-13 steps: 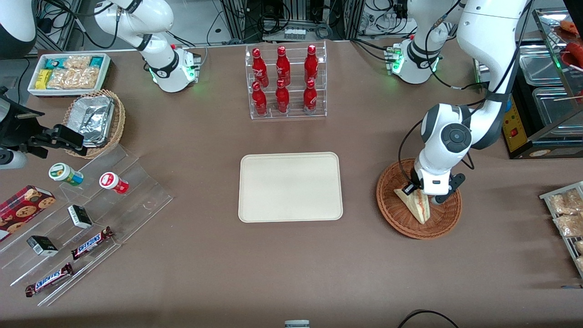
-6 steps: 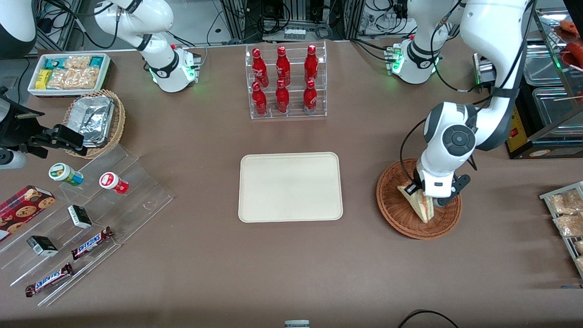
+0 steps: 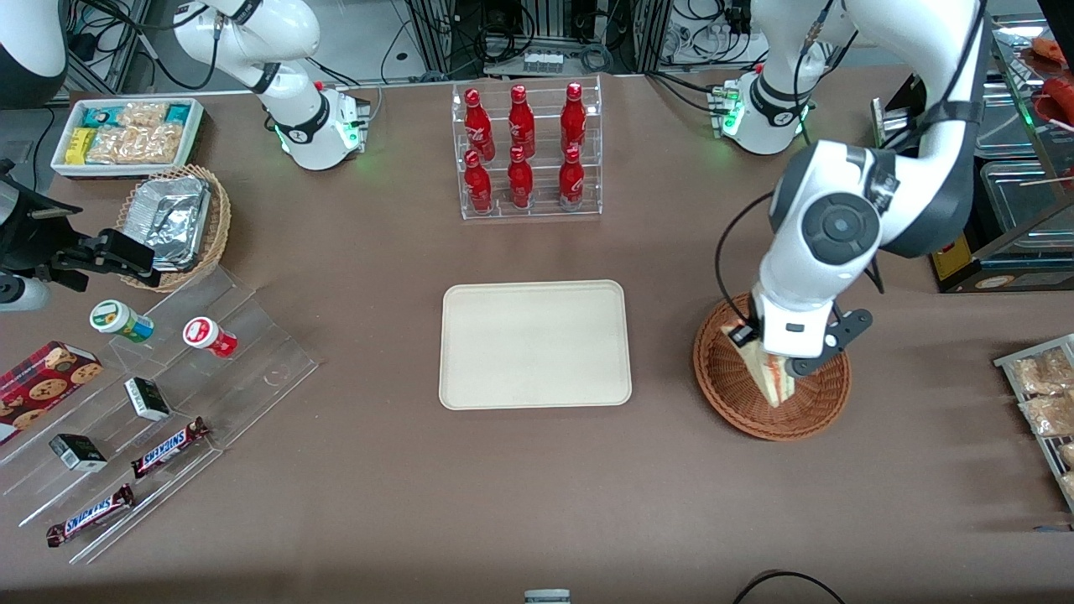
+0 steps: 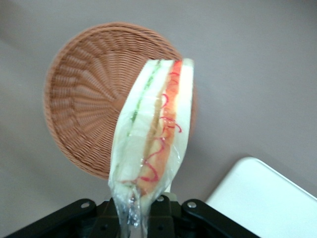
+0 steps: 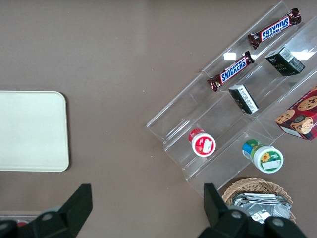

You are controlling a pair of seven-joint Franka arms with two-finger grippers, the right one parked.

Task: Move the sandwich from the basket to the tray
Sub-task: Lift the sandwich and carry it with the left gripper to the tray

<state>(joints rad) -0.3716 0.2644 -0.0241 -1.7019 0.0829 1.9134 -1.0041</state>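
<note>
Above the basket point(image 3: 738, 403), gripper point(image 3: 776, 362) jaws clamp the wrapped sandwich point(image 4: 151, 134), lifted clear. Next, judged: carry sideways to tray point(image 3: 534, 344).

- Left arm point(image 3: 839, 226): glossy white rounded shell segments, dark grey joint bands, round grey cap on the wrist.
- Thin black cable looping beside the wrist.
- Gripper point(image 4: 146, 218): black, silver screws on its mount.
- Base point(image 3: 759, 113): white, glowing green lights.

"SNICKERS" on two choc bars point(image 5: 232, 70) point(image 5: 275, 26) on acrylic steps; nothing else legible
</note>
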